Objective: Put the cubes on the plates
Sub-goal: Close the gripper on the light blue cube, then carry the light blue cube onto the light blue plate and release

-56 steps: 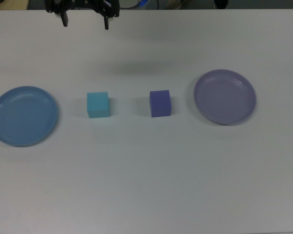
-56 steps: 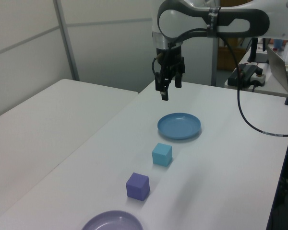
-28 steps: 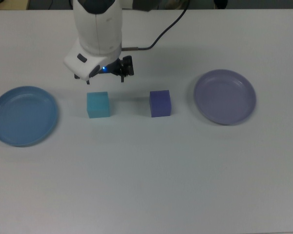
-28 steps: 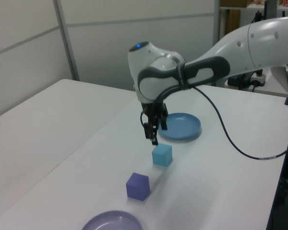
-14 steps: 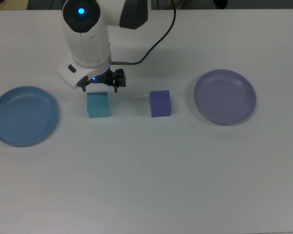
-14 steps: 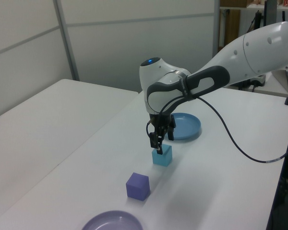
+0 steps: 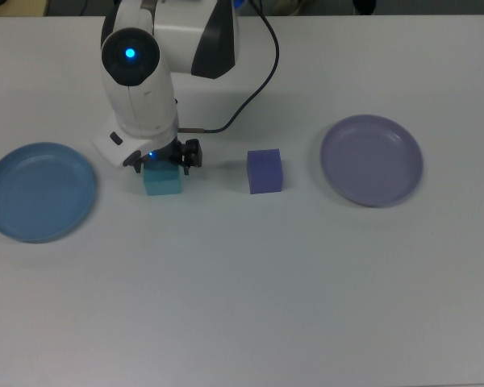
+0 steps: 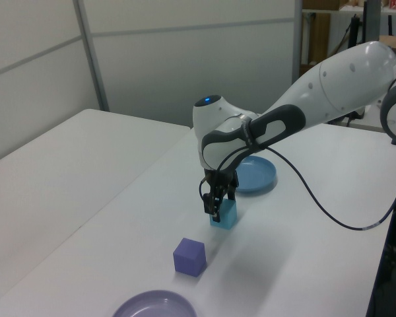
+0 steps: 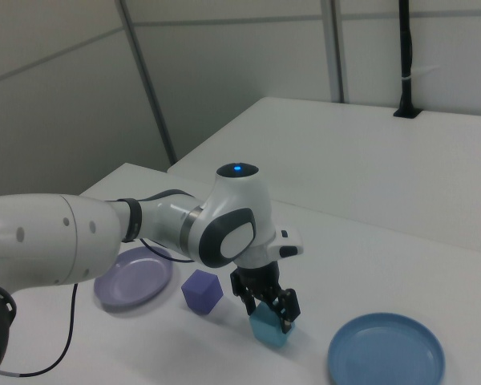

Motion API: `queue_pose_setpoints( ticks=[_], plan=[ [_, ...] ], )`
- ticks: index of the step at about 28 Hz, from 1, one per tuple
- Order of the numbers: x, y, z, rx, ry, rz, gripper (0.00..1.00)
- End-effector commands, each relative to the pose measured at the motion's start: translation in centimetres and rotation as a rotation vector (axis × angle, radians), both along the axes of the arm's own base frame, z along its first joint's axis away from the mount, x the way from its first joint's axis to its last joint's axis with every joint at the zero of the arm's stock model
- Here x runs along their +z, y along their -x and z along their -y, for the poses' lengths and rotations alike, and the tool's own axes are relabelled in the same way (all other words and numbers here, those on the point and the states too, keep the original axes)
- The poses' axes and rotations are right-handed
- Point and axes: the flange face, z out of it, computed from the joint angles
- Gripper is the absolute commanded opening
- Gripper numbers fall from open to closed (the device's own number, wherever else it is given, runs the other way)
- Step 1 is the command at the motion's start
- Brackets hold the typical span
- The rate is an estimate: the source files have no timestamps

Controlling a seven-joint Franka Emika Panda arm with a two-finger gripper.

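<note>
Overall, a wide white desk (image 7: 250, 290) carries everything. Across it reaches the white Franka Panda arm (image 8: 330, 86), its wrist housing showing a small blue light on top and a black cable trailing from it.

Next in size come the two plates. In the top view, the blue plate (image 7: 39, 192) sits at the far left and the lavender plate (image 7: 371, 160) toward the right, well apart, with both cubes lying between them in a rough row. Both plates hold nothing.

The hand (image 7: 162, 165) is lowered over the cyan cube (image 7: 163, 182), its dark fingers standing spread on either side of the block. The top view shows them straddling the cube's upper part, and the right view shows the hand (image 9: 266, 303) right at the cube's top (image 9: 270, 328); the pads are not yet gripping the cube. The cyan cube rests on the desk, just beside the blue plate's inner edge in the top view.

The indigo cube (image 7: 264, 171) sits alone on the desk, near the cyan one and closer to the lavender plate, untouched.
</note>
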Motion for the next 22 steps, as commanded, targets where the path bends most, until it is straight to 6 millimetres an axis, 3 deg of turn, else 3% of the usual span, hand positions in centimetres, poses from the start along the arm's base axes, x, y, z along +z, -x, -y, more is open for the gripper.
queue_pose_setpoints(
  ticks=[1, 4, 5, 8, 9, 14, 15, 19, 20, 22],
  plan=[
    [-0.2, 0.0, 0.9, -0.026, 0.010, 0.019, 0.57],
    [0.0, -0.1, 1.6, -0.035, 0.012, 0.022, 0.30],
    [0.2, 0.0, 1.8, -0.037, 0.012, 0.023, 0.15],
    [0.9, -0.2, 2.1, -0.038, 0.013, 0.031, 0.01],
    [1.5, -0.3, 2.3, -0.040, 0.014, 0.040, 0.01],
    [6.2, -0.7, 7.3, -0.118, 0.017, 0.113, 0.01],
    [7.2, -1.0, 9.1, -0.138, 0.018, 0.137, 0.02],
    [6.6, -1.2, 12.8, -0.152, 0.023, 0.144, 0.03],
    [6.0, -1.2, 14.6, -0.145, 0.024, 0.143, 0.03],
    [5.0, -1.2, 16.2, -0.141, 0.028, 0.138, 0.03]
  ],
)
